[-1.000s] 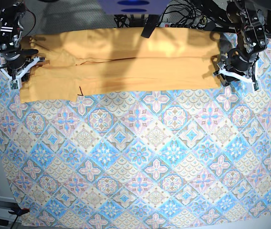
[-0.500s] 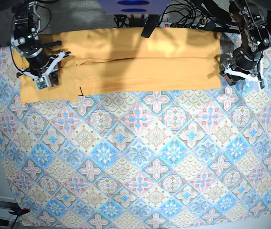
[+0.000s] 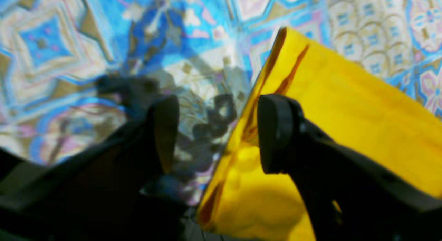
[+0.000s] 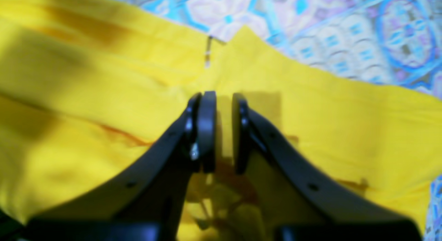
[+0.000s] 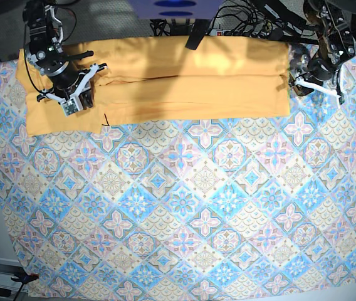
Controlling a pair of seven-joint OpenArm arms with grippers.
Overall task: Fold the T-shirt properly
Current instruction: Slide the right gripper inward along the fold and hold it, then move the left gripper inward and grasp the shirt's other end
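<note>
the near and middle worktop [image 5: 184,213] carries only the tile-patterned tablecloth [image 5: 203,207]; bare cloth there probably serves as landing room for later folds. along the far edge lies the t-shirt [image 5: 184,78], a long flat yellow-orange band already folded lengthwise, its layered edges running side to side. the right end effector [image 5: 73,94] sits over the shirt's sleeve end; in its wrist view the end effector [image 4: 219,130] has its jaws narrow, a slim gap between them with yellow fabric showing in it, though blur leaves it unclear whether cloth is pinched or merely behind. judged position: set to take this end for a crosswise fold. the left end effector [image 5: 316,81] is just beside the shirt's other end; in its wrist view the end effector [image 3: 217,130] stands wide, one finger [image 3: 272,130] over the fabric edge, the other over tablecloth, straddling the hem and holding nothing, probably so the hem can be taken between them.
</note>
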